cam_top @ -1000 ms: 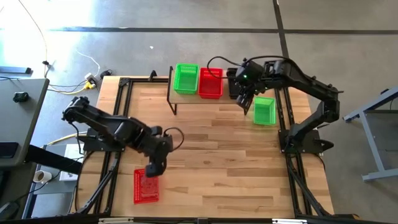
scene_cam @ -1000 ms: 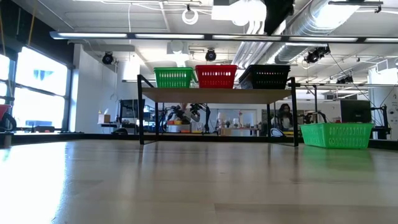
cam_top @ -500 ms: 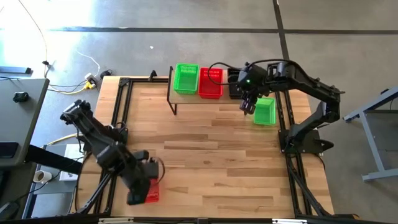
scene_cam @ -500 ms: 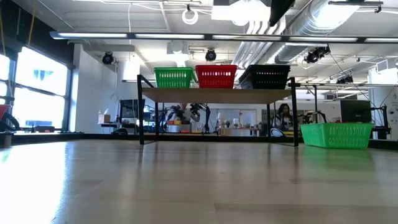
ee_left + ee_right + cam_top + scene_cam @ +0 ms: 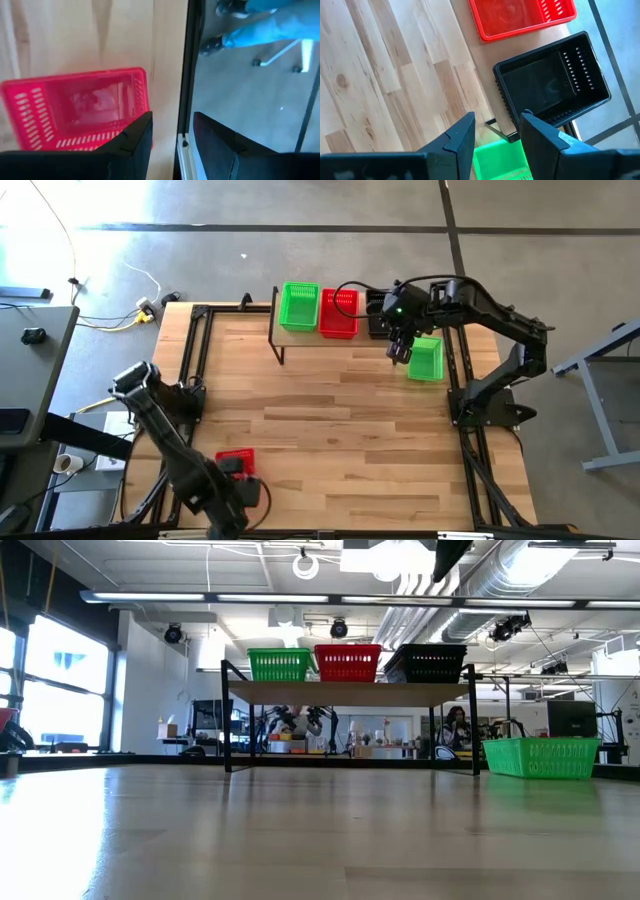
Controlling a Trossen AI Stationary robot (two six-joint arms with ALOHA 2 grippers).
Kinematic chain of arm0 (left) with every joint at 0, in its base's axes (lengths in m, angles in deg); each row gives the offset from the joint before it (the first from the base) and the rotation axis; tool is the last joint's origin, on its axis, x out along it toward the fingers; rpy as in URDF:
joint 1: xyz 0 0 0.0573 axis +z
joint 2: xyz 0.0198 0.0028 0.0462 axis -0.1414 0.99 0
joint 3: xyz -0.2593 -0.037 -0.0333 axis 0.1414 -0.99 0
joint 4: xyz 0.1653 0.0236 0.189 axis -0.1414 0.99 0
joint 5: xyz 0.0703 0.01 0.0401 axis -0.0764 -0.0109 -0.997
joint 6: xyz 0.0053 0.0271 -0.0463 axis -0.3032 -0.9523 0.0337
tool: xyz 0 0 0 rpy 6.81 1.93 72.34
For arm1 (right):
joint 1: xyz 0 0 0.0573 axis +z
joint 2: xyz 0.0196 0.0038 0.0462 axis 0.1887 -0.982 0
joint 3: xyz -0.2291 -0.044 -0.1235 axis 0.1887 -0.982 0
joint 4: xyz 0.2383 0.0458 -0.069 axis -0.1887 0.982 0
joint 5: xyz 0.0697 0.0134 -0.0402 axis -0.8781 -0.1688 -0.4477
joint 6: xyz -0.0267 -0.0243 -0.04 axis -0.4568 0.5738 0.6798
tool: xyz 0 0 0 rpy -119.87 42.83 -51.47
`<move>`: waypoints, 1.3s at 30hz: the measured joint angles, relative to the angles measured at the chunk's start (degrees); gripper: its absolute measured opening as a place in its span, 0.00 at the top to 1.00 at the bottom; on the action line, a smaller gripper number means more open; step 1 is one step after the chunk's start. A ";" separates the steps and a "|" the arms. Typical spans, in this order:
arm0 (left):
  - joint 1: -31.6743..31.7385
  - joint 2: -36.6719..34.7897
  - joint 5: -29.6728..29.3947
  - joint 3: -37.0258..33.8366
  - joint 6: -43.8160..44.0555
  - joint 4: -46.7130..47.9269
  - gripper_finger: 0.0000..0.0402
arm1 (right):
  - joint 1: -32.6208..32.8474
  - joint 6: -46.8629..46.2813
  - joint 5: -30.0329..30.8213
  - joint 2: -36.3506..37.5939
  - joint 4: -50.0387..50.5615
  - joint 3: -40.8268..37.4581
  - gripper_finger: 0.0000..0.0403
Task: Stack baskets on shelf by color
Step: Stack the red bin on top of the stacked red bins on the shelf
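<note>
while right pincer (image 5: 400,352) gapes empty | green basket (image 5: 426,358) apparently lengthwise front-to-back | left pincer (image 5: 172,135) open

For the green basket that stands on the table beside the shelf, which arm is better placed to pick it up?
The right arm. Its gripper hovers open right beside the green basket near the shelf, while the left gripper is at the table's opposite corner by a red basket.

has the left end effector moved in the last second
Yes. In the high view the left end effector has swung from mid-table toward the table's near edge, passing the red basket, and is open.
</note>
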 joint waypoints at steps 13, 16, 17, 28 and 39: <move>-1.25 10.19 5.50 0.00 -0.47 -0.48 0.67 | 0.02 0.02 -0.02 0.00 0.02 -0.01 0.65; -1.25 11.93 5.49 0.00 -0.36 -0.47 0.67 | 0.02 0.02 -0.02 0.00 0.00 -0.01 0.65; -1.24 12.54 5.46 0.00 -0.33 -0.37 0.67 | 0.02 0.01 -0.02 0.00 0.02 0.00 0.65; -1.03 16.59 5.02 0.02 2.58 1.08 0.67 | 0.02 0.04 -0.03 0.00 0.00 -0.01 0.65; -0.61 18.95 5.90 0.00 2.34 1.16 0.87 | 0.02 1.51 -0.13 0.00 0.00 -0.01 0.65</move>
